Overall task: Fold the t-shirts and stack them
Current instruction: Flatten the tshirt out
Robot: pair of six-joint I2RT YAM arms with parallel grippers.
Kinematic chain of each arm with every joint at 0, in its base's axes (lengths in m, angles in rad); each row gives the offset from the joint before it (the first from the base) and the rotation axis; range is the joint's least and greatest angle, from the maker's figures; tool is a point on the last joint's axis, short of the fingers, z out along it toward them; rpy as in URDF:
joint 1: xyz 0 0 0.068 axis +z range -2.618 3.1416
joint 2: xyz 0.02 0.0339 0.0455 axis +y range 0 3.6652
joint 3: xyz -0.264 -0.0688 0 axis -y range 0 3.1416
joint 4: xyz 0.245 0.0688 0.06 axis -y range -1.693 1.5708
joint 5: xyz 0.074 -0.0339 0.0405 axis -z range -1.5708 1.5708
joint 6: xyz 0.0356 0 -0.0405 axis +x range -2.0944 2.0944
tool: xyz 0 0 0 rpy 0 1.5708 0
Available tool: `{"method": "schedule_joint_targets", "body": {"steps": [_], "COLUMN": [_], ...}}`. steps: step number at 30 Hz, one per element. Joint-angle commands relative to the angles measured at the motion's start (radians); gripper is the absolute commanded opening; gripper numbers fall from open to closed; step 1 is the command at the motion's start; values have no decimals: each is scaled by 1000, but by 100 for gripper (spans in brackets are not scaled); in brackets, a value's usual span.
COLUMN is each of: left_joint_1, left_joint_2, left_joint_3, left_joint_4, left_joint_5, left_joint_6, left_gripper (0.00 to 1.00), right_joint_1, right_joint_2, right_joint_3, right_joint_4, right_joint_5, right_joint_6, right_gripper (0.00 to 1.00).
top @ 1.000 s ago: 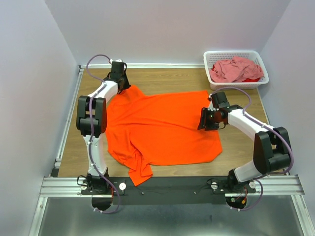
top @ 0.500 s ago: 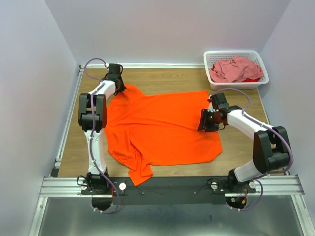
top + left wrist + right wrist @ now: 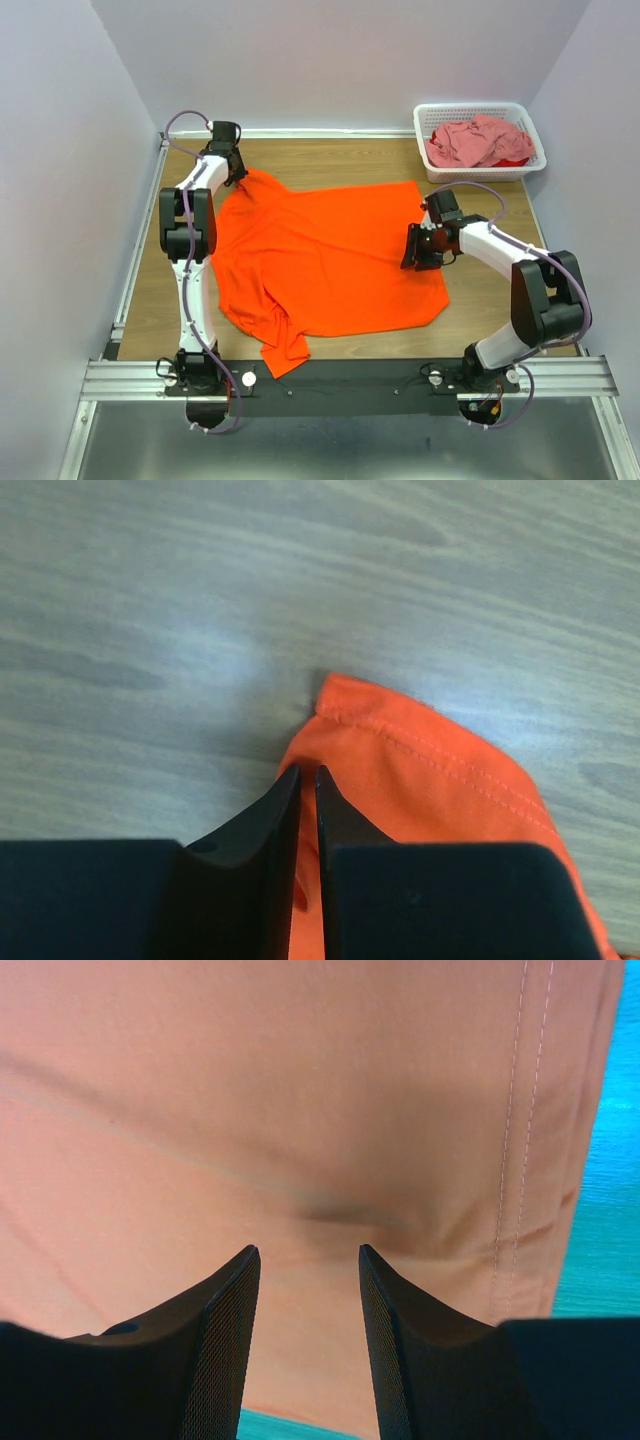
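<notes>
Setting: we look down on a wood-grain tabletop (image 3: 340, 160) closed in by pale lilac-grey walls.
Orange shirt: the large bright orange cloth t-shirt (image 3: 330, 260) lies spread flat across the middle, sleeves toward the left arm and hem toward the right (the near sleeve is bunched by the rail).
Left gripper: the left gripper (image 3: 307, 770) is at the shirt's far-left corner. We see its fingers clenched almost together, pinching the stitched orange edge.
Right gripper: the right gripper (image 3: 308, 1255) is released, jaws apart. Its tips rest on the shirt just inside the double-stitched hem, and we see a small crease between them.
Pink shirt: the dusty pink cloth t-shirt (image 3: 475, 140) sits crumpled in the white plastic lattice basket (image 3: 468, 108) at the far right, well apart from both grippers.
</notes>
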Motion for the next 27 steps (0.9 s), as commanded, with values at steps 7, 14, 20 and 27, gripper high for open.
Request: {"method": "schedule_joint_targets", "body": {"steps": [7, 14, 20, 27], "left_joint_1": [9, -24, -70, -191], "left_joint_2": [135, 75, -133, -149], "left_joint_3": [202, 263, 46, 24], "left_joint_4": [30, 67, 73, -40], "left_joint_5": [90, 124, -38, -198], "left_joint_6": [104, 120, 91, 92], "left_gripper": [24, 40, 53, 64], "right_joint_1": [-3, -3, -3, -3], "right_joint_2": [48, 20, -1, -3], "right_joint_3": [20, 29, 36, 26], "right_joint_4": [13, 10, 6, 7], "right_joint_5": [15, 8, -9, -18], "right_joint_6": [-1, -9, -9, -16], "right_gripper": [52, 58, 64, 78]}}
